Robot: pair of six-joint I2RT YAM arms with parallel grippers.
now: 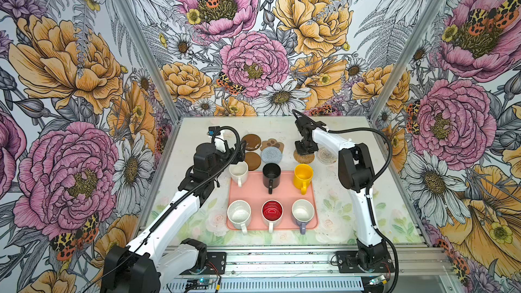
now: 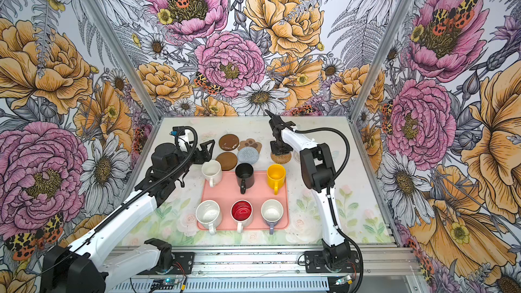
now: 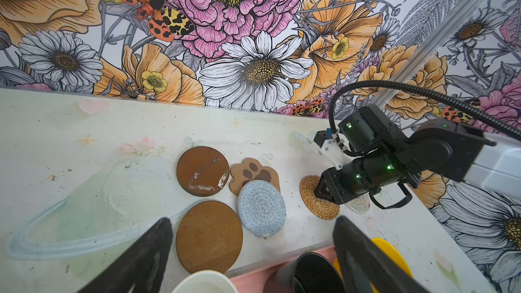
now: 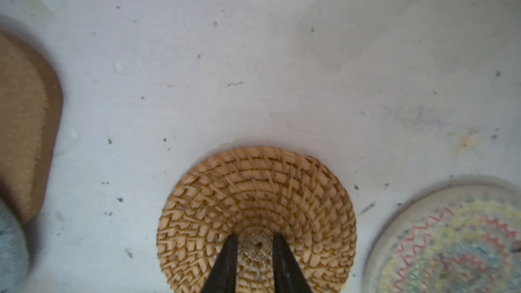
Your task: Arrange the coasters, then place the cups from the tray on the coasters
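**Rail, tray, coasters: right gripper planted on the rattan one**

Metal rail (image 1: 282, 260) w/ both arm bases sits closest, along the near edge of the table (image 1: 332, 190). Next comes the pink tray (image 1: 284, 193) w/ all six mugs on it, handles toward the near edge. Near row: near white mug (image 1: 239, 212), red-inside mug (image 1: 272, 211), lavender mug (image 1: 303, 211). Far row: far white mug (image 1: 238, 171), black mug (image 1: 271, 174), yellow mug (image 1: 303, 175).

Coasters lie past the tray's far edge, not spaced out yet. Far brown disc (image 1: 251, 141) and near brown disc (image 1: 252, 160) sit close together. Grey-blue coaster (image 3: 260, 207) overlaps the paw coaster (image 3: 248, 173). Rattan coaster (image 4: 253, 193) lies flat off the tray's far-right corner, w/ the cream coaster (image 4: 451, 235) just beside it, apart.

Right gripper (image 4: 255, 236) points straight down on the rattan's centre, jaws nearly together w/ a slim gap. Can't tell if they nip the weave or only press. Left gripper (image 3: 252, 220) is spread wide, empty, hovering by the brown discs on their left-edge side.

My read: rattan is light, stiff, rough, so it prob. slides under a downward press. It lies flat, so for lifting the rim is the place to grab. Woven cloth ones are soft and may buckle. Mugs are heavier, glazed, slick, chip-prone: take the wall at the rim, one finger inside, or the handle.
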